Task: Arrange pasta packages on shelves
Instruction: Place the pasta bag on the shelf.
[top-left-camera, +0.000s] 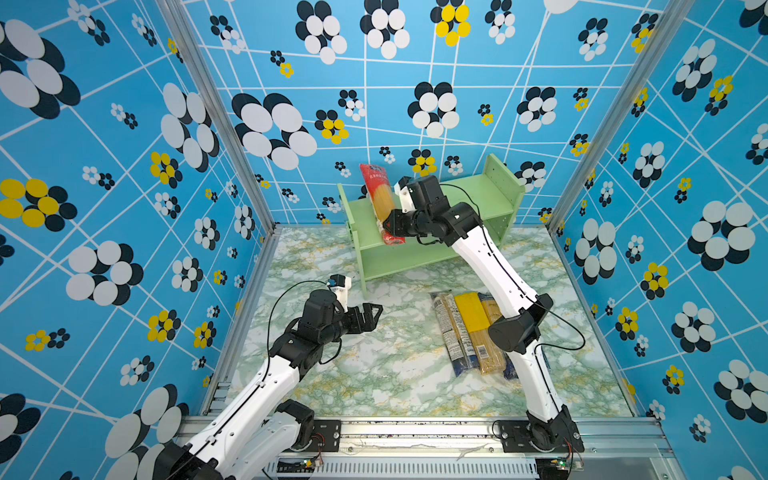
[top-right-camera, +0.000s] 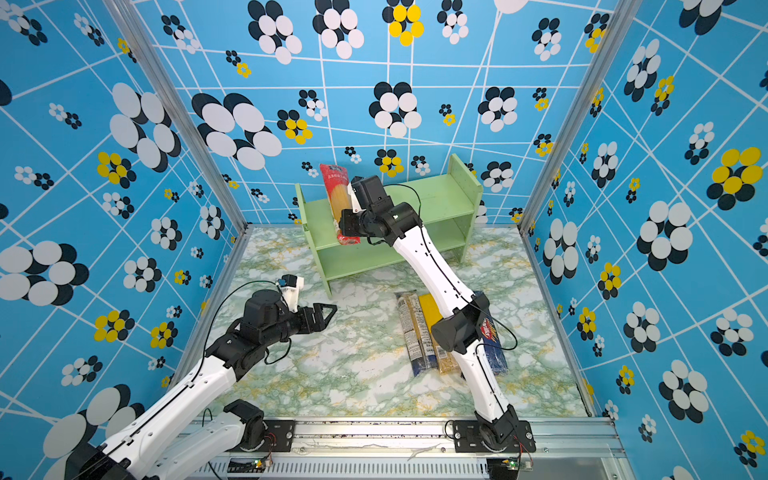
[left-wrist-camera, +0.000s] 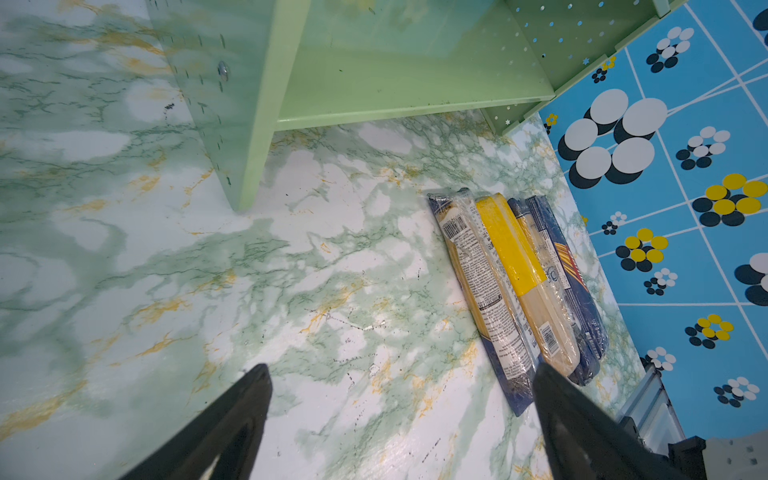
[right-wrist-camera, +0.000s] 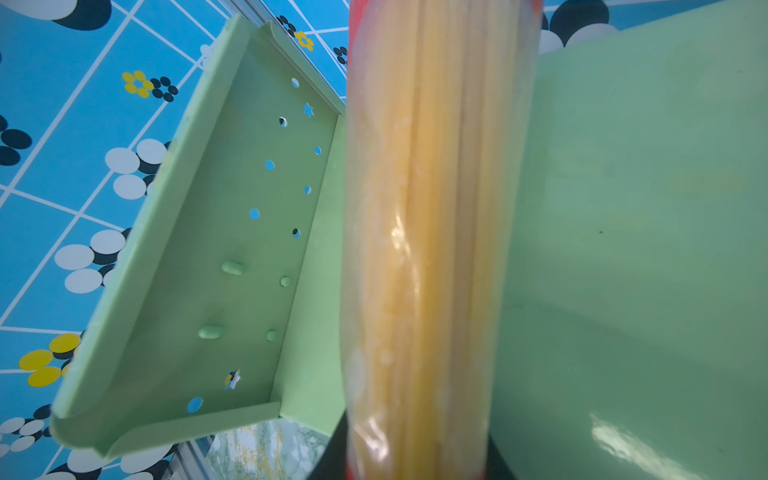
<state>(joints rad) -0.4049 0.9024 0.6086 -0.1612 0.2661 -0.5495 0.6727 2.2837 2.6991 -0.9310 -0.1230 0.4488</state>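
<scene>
We are clamping our right gripper on the long red-ended clear plastic spaghetti pack near its lower end. The pack is slanting up from the jaws over the top board of the pale green two-tier shelf unit. Our left gripper is hovering with jaws spread, grasping nothing. Ahead of those jaws, four other long plastic spaghetti packs are lying side by side on the green-marbled table.

Probably a lab booth: aluminium frame, flower-patterned panel walls.

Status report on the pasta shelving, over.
Right gripper shut on red pack, tilted over top shelf. Left gripper open, empty. Four packs on table, under right arm.
</scene>
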